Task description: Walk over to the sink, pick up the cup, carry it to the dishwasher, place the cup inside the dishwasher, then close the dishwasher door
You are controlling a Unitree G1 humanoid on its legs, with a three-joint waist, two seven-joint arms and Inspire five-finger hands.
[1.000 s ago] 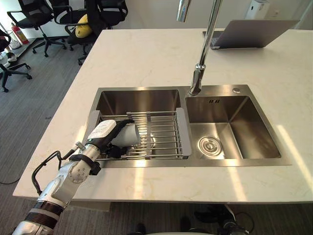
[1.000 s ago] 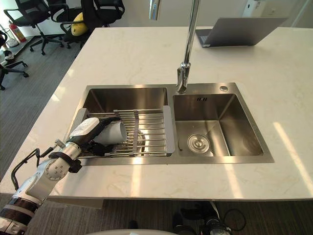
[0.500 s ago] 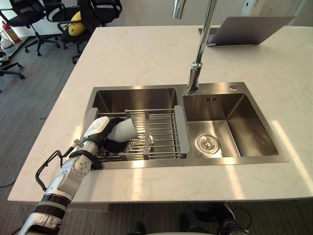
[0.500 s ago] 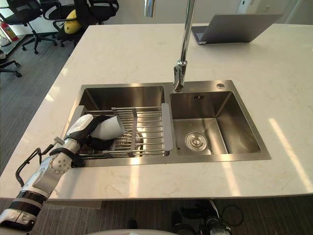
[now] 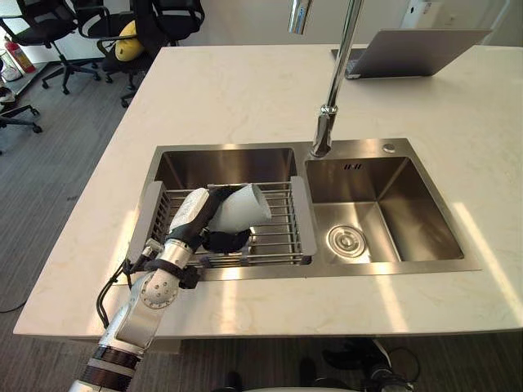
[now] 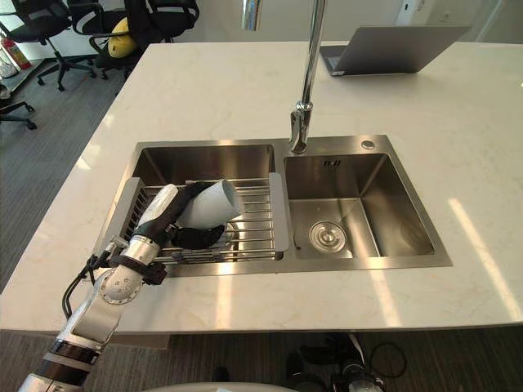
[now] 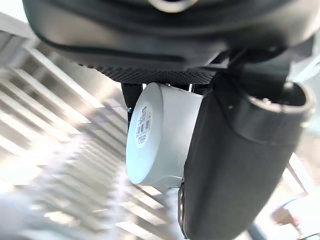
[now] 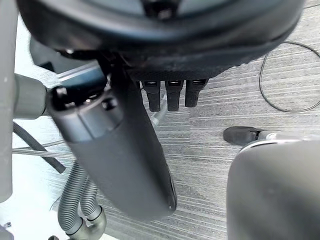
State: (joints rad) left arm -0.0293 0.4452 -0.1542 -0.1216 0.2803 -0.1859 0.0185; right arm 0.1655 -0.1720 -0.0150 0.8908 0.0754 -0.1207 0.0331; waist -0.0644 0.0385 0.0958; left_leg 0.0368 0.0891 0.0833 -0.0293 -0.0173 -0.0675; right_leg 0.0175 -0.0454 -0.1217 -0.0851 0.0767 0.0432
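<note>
A white cup [image 5: 242, 208] hangs tilted just above the wire rack [image 5: 282, 229] that spans the sink's left basin [image 5: 221, 166], its mouth turned up and to the right. My left hand [image 5: 192, 219] is shut on it, fingers over the cup and the thumb under its near side. In the left wrist view the cup's flat bottom [image 7: 160, 135] faces the camera, pinched between the thumb [image 7: 235, 165] and the fingers behind it. My right hand [image 8: 172, 97] hangs over the carpeted floor, fingers relaxed and holding nothing.
A tall chrome faucet [image 5: 331, 98] rises between the two basins. The right basin [image 5: 384, 216] has a drain strainer [image 5: 350, 242]. A laptop [image 5: 409, 53] sits at the counter's far right. Office chairs [image 5: 139, 33] stand beyond the counter's far left corner.
My left hand has raised the cup off the rack and carried it a little to the right, tipping its mouth upward. The forearm has swung in closer to the counter's front edge.
</note>
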